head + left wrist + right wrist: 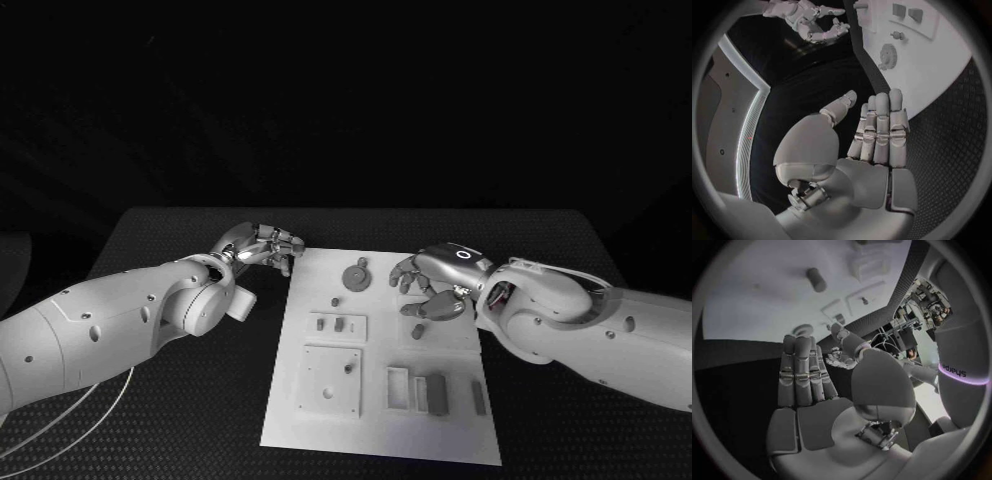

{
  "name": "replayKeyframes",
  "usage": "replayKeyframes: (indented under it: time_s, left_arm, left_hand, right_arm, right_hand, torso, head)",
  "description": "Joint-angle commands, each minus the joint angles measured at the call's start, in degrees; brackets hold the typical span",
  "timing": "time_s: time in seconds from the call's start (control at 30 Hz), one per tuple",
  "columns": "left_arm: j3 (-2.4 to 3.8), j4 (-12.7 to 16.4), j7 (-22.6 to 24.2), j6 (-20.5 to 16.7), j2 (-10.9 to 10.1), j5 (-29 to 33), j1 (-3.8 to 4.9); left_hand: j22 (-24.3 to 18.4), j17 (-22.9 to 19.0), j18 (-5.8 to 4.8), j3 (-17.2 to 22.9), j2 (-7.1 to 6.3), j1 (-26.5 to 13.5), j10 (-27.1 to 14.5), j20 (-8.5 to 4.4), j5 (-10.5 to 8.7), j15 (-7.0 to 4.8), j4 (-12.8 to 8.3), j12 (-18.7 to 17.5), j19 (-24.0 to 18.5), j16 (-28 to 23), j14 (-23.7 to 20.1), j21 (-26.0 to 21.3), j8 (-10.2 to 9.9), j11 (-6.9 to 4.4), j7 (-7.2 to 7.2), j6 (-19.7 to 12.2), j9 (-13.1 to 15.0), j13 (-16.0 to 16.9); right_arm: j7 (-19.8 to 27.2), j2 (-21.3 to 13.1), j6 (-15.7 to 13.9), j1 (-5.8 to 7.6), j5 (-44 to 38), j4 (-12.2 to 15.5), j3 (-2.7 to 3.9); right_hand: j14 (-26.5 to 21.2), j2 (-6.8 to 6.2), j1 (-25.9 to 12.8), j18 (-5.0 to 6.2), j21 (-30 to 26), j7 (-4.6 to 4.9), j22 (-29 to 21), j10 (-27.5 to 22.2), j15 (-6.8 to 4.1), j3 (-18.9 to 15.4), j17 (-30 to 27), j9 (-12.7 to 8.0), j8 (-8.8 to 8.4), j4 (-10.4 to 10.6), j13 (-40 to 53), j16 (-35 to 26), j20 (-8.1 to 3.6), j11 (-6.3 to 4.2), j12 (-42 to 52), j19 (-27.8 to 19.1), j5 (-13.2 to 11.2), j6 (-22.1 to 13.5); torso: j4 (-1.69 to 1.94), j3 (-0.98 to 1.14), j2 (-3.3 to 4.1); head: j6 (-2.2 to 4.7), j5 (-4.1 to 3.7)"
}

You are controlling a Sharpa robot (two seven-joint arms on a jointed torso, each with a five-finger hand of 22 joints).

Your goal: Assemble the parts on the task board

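The white task board lies in the middle of the black table. On it are a grey gear, a small peg, a short cylinder and several blocks near the front. My left hand hovers just off the board's far left corner, holding nothing. In the left wrist view its fingers are straight, and the gear lies beyond them. My right hand hangs over the board's far right part, between gear and cylinder. Its fingers are straight and empty, with the cylinder ahead.
Two raised white plates stand on the board's left half, the smaller one carrying two small pieces. Black table surrounds the board on all sides. A thin cable loops under my left arm.
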Motion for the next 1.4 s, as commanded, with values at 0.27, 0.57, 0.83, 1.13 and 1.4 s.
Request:
replayKeyframes:
  time_s: [0.27, 0.57, 0.83, 1.13, 1.4]
  left_arm:
    - [0.03, -0.06, 0.96, 0.24, 0.35, 0.16, 0.04]
    - [0.03, -0.12, 0.83, 0.16, 0.41, 0.16, 0.03]
    - [0.03, -0.11, 0.79, 0.33, 0.33, 0.17, 0.03]
    - [0.03, -0.12, 0.78, 0.45, 0.24, 0.17, 0.03]
    - [0.03, -0.15, 0.69, 0.57, 0.15, 0.17, 0.03]
  left_hand:
    - [0.08, 0.09, 2.59, -0.33, -0.02, 0.10, -0.22, -0.02, -0.04, 0.00, -0.02, 0.07, 0.57, -0.15, 0.53, -0.39, 0.15, -0.04, 0.13, -0.03, -0.06, -0.05]
    - [0.11, 0.11, 2.61, -0.31, 0.03, 0.15, -0.21, -0.04, -0.03, -0.02, -0.05, 0.08, 0.61, -0.16, 0.55, -0.42, 0.16, -0.06, 0.11, -0.01, -0.05, -0.06]
    - [0.12, 0.12, 2.61, -0.31, 0.06, 0.17, -0.20, -0.04, -0.03, -0.02, -0.05, 0.08, 0.62, -0.16, 0.56, -0.43, 0.17, -0.06, 0.10, -0.01, -0.05, -0.06]
    - [0.13, 0.13, 2.61, -0.32, 0.07, 0.16, -0.20, -0.03, -0.04, -0.02, -0.05, 0.08, 0.63, -0.17, 0.56, -0.44, 0.17, -0.06, 0.10, 0.00, -0.05, -0.07]
    - [0.13, 0.14, 2.60, -0.33, 0.09, 0.14, -0.21, -0.03, -0.04, -0.02, -0.03, 0.08, 0.64, -0.18, 0.57, -0.45, 0.17, -0.06, 0.11, -0.01, -0.06, -0.07]
  right_arm:
    - [-2.00, -3.82, 9.24, 0.26, -0.91, 1.47, -0.10]
    - [-1.47, -4.72, 10.37, -0.16, -0.24, 2.42, -1.78]
    - [-1.34, -3.70, 9.20, -1.40, -3.01, 1.92, -2.37]
    - [-0.64, -1.83, 6.99, -2.42, -3.17, 1.63, -2.38]
    - [-0.47, -1.01, 6.73, -2.87, -3.81, 1.22, -2.38]
  right_hand:
    - [-2.04, -2.07, -2.82, 0.79, 0.51, -2.17, 1.39, -4.04, 1.59, -1.27, 0.20, -0.56, -0.85, 1.70, -0.29, 0.80, 0.58, 1.48, -1.85, -1.99, 0.15, -2.96]
    - [-2.23, -2.22, -3.28, 0.85, 0.90, -2.04, 1.42, -4.83, 1.79, -1.44, 0.37, -0.30, -0.14, 2.71, -0.18, 1.51, 0.50, 1.70, -1.66, -2.10, 0.13, -2.32]
    - [-1.75, -1.01, -1.52, 0.85, 2.01, -1.28, 1.41, -3.32, 1.19, -1.27, 0.46, 0.33, 1.46, 2.27, 0.80, 2.90, 0.07, 1.06, -0.48, -1.64, 0.12, -0.46]
    - [0.02, 1.99, 0.28, 0.85, 3.61, -0.58, 1.36, -0.33, -0.01, -1.41, 0.07, 0.75, 2.94, 0.46, 2.22, 4.30, -0.66, -0.18, 1.14, -0.24, 0.12, 1.70]
    - [1.11, 5.68, 1.48, 0.85, 4.47, 0.06, 1.29, 2.47, -1.00, -1.34, -0.59, 1.06, 4.32, -1.56, 3.44, 4.84, -1.09, -1.23, 2.38, 0.43, 0.13, 4.45]
  torso:
    - [0.00, 0.21, 0.04]
    - [-0.13, 0.08, -0.04]
    - [0.09, 0.01, 0.05]
    - [0.18, 0.00, 0.12]
    - [0.10, 0.03, 0.09]
  head:
    - [0.04, 0.21]
    - [-0.04, -0.28]
    - [-0.08, -0.51]
    - [-0.24, -0.51]
    - [-0.46, -0.32]
